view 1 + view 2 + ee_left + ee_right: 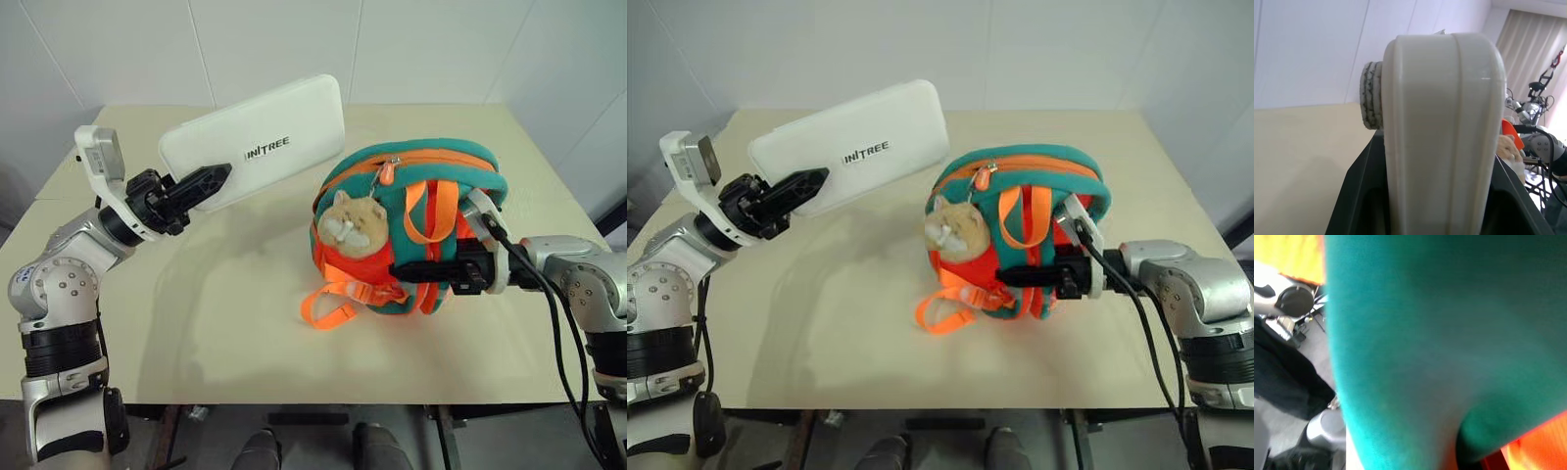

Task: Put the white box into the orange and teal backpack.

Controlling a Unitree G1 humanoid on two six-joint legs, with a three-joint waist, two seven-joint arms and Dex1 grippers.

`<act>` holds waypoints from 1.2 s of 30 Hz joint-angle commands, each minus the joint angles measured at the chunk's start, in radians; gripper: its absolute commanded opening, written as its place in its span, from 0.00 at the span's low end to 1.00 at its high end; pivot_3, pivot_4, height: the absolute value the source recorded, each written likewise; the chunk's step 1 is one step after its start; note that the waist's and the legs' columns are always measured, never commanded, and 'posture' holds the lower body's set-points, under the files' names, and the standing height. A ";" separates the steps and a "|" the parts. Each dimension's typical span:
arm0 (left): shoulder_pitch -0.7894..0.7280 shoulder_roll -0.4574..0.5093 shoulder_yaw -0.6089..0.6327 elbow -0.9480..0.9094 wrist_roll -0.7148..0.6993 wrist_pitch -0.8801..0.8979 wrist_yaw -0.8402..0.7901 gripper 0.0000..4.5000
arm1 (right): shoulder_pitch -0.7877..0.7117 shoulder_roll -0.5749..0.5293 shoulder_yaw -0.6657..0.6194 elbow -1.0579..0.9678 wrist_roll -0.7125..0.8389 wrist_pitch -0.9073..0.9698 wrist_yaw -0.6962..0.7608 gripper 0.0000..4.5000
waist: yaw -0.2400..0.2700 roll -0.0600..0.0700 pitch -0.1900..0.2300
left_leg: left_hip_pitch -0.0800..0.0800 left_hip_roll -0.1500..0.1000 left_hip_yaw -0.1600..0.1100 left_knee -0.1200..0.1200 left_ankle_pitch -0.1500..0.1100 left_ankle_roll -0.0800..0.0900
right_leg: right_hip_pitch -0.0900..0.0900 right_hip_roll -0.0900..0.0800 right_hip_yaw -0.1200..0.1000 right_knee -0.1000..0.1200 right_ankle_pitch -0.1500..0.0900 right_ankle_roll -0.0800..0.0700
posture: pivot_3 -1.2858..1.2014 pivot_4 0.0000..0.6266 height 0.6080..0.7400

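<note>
The white box [260, 147], flat and lettered in dark print, hangs tilted in the air above the table's left half. My left gripper [211, 181] is shut on its lower left end; in the left wrist view the box's narrow edge [1444, 137] stands between the black fingers. The orange and teal backpack [421, 196] stands on the table to the right of the box, zipper side up, a tan plush animal [351, 223] on its front. My right gripper [407, 271] lies level against the backpack's lower front, shut on its teal fabric [1440, 333].
The beige table [196, 313] has open surface under the box and in front of the backpack. An orange webbing loop [328, 308] trails from the backpack toward the front edge. White walls stand close behind the table.
</note>
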 commanded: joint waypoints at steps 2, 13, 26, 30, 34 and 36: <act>-0.026 0.023 -0.006 -0.001 -0.004 -0.010 -0.062 0.31 | 0.019 -0.031 -0.032 -0.027 0.001 -0.008 0.013 0.01 | -0.002 0.000 0.000 | 0.000 0.000 0.000 0.000 0.000 0.000 | 0.000 0.000 0.000 0.001 0.000 0.000 | 0.52 0.24 1.00; -0.025 0.025 0.081 -0.103 -0.212 0.138 -0.003 0.31 | 0.026 -0.018 -0.028 -0.022 -0.004 -0.027 -0.015 0.01 | 0.000 0.000 0.000 | 0.000 0.000 0.000 0.001 0.000 0.000 | 0.000 0.000 0.000 0.002 0.000 0.000 | 0.52 0.24 1.00; 0.035 0.075 -0.085 -0.061 0.116 -0.128 -0.151 0.31 | -0.023 0.003 0.000 0.011 -0.031 -0.039 -0.004 0.01 | 0.001 0.000 0.000 | 0.001 0.000 0.000 0.001 0.001 0.000 | 0.000 0.000 0.000 0.003 0.000 0.000 | 0.52 0.24 1.00; 0.015 0.101 -0.132 0.017 0.255 -0.297 -0.204 0.31 | -0.026 0.005 0.001 0.013 -0.039 -0.038 -0.001 0.01 | 0.001 0.000 0.000 | 0.001 0.000 0.000 0.001 0.001 0.000 | 0.000 0.000 0.000 0.003 0.000 0.000 | 0.52 0.24 1.00; -0.028 0.148 -0.198 0.109 0.377 -0.451 -0.294 0.31 | -0.030 0.011 0.003 0.019 -0.047 -0.040 0.000 0.01 | 0.001 0.000 0.000 | 0.001 0.000 0.000 0.001 0.001 0.001 | 0.000 0.000 0.000 0.003 0.001 -0.001 | 0.52 0.24 1.00; -0.058 0.171 -0.239 0.151 0.428 -0.491 -0.339 0.31 | -0.032 0.017 0.005 0.020 -0.050 -0.041 -0.003 0.01 | 0.001 0.000 0.000 | 0.001 0.000 0.000 0.001 0.001 0.001 | 0.001 0.000 0.000 0.003 0.001 -0.001 | 0.52 0.24 1.00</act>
